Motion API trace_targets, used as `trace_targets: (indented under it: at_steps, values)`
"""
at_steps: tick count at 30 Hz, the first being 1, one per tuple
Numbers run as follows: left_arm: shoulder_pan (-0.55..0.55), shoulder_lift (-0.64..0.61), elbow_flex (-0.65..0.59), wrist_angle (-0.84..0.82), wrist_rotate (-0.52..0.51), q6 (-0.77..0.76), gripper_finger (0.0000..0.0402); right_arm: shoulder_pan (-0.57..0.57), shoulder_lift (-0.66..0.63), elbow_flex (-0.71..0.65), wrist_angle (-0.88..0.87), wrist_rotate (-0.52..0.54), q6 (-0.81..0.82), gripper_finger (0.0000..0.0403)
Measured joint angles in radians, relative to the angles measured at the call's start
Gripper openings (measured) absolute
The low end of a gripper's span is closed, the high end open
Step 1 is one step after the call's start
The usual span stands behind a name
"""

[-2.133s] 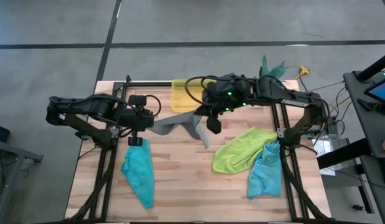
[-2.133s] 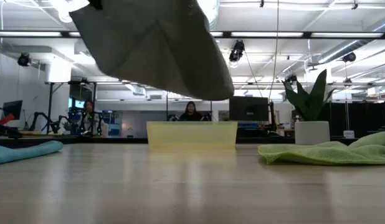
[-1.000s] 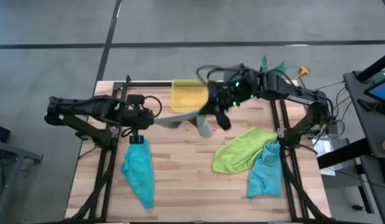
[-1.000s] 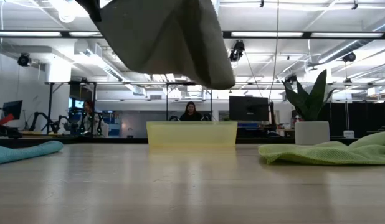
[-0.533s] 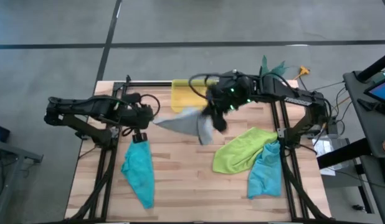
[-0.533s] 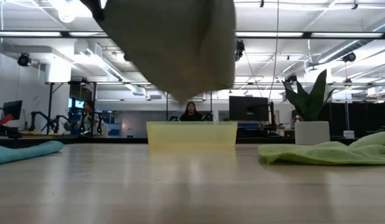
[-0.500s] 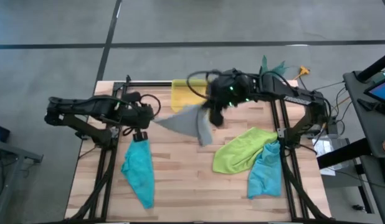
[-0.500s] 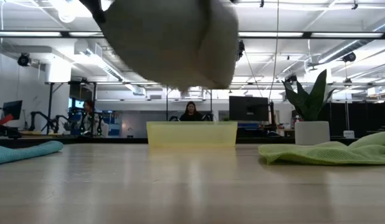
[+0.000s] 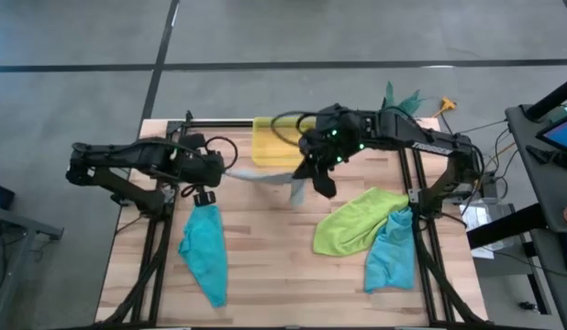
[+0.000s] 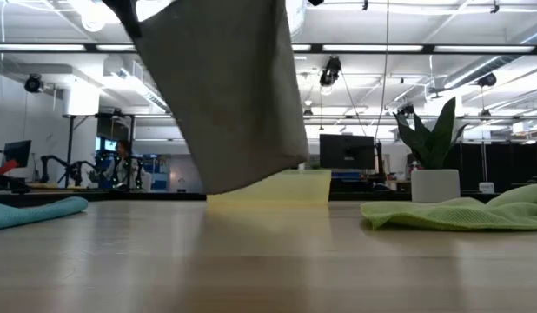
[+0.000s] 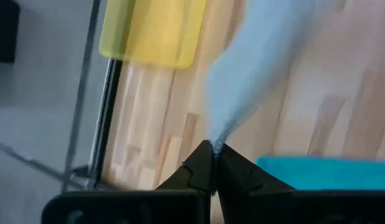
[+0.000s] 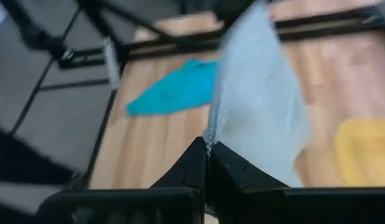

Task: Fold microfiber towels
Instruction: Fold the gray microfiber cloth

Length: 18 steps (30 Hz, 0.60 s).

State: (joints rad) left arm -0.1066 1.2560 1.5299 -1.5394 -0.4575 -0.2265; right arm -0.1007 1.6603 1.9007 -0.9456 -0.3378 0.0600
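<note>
I am holding the grey towel [image 9: 265, 176] in the air between both arms: the left pincer [image 9: 213, 170] is clamped together on one corner and the right pincer [image 9: 313, 171] is clamped together on another, so the cloth is spanning the gap between the two and hanging below them. In the low view its free edge [image 10: 251, 178] is dangling just clear of the worktop [image 9: 265, 266], in front of the yellow bin [image 9: 272, 142], which is sitting beyond the right pincer toward the far edge. Judged step: spreading the grey towel flat before the first fold. To do this well, I am aiming to keep both corners at equal height and the top edge taut, then lower so the hanging edge touches the bare wood first and drag back gently, letting the cloth lay out without bunching; the span looks twisted near the right pincer, so I would level it before lowering. I should also keep the landing spot clear of the bin and of the lime towel [image 9: 357, 220] lying below and to the outer side of the right pincer. Count: four towels, being one grey in the air, one lime green, two teal [image 9: 204, 252] [image 9: 391, 252] on the worktop; one yellow bin.
</note>
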Motion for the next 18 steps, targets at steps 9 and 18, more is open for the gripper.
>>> trace_targets:
  at_steps: [9,18]
  values:
    - [0.000,-0.049,0.041,-0.028,-0.035,-0.003,0.0000,0.005,0.079,-0.002,-0.152,0.115,0.014,0.0008]
    - [0.001,-0.059,0.029,-0.033,-0.024,0.046,0.0000,0.005,0.079,-0.002,-0.123,0.252,-0.017,0.0008]
